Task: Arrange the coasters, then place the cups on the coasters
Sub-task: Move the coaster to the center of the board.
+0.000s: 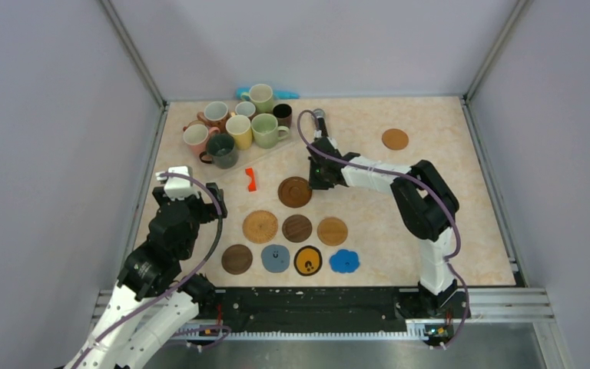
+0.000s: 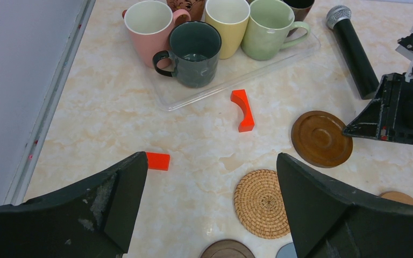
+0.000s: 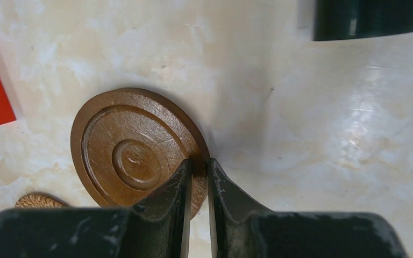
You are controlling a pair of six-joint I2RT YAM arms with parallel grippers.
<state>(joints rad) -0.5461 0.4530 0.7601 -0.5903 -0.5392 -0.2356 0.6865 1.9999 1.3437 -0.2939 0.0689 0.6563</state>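
Note:
Several cups (image 1: 238, 127) stand bunched at the back left; the pink one (image 2: 149, 27), dark green one (image 2: 195, 45), yellow one (image 2: 226, 21) and pale green one (image 2: 269, 27) show in the left wrist view. My right gripper (image 3: 198, 164) is shut on the right rim of a dark brown ringed coaster (image 3: 134, 153), at the table's middle (image 1: 295, 192). Several coasters lie in two rows in front, among them a woven one (image 1: 260, 227), grey-blue (image 1: 275, 257), black-and-yellow (image 1: 308, 260) and blue scalloped (image 1: 344, 261). One tan coaster (image 1: 395, 139) lies alone at the back right. My left gripper (image 2: 211, 158) hangs open and empty.
The cups stand on a clear tray (image 2: 236, 75). A black microphone (image 2: 352, 48) lies right of it. A curved red-orange piece (image 2: 242, 110) and a small red-orange block (image 2: 157, 160) lie on the marble top. Grey walls close in the left, back and right.

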